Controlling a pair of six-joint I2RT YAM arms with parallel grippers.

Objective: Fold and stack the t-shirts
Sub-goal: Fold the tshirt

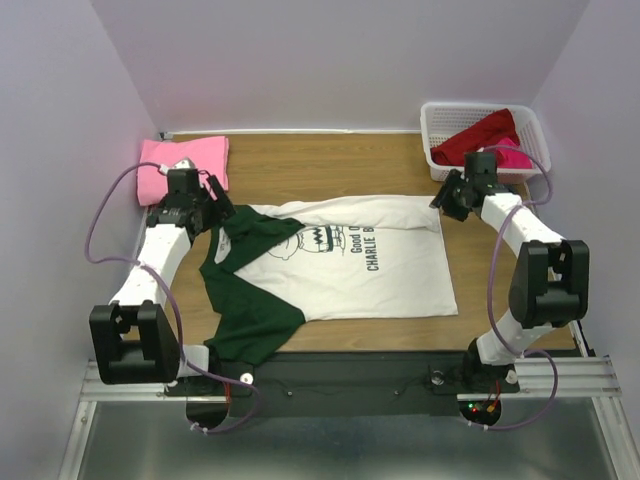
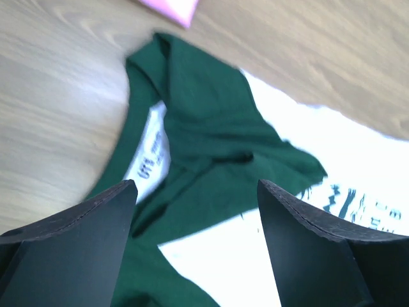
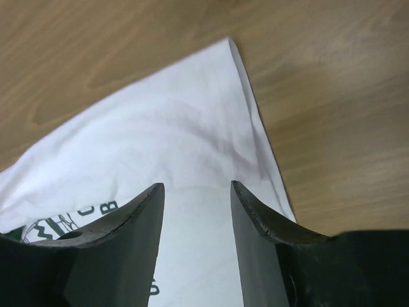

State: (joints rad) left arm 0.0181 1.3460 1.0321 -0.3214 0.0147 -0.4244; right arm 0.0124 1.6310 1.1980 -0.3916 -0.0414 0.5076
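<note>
Left hand wide open, right hand partly open, both empty over the white tee; smooth the bunched green sleeve flat before folding.

Top view looks down; wrist views closely share the t-shirt.

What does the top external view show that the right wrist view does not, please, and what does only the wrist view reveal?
Only the top external view shows the folded pink t-shirt at the far left, the white plastic lattice basket holding a dark red t-shirt and a magenta t-shirt, the dark green sleeves and the left gripper. Only the right wrist view shows the right gripper close up, jaws apart with nothing between them. Both show the white printed t-shirt lying on the wooden table.
</note>
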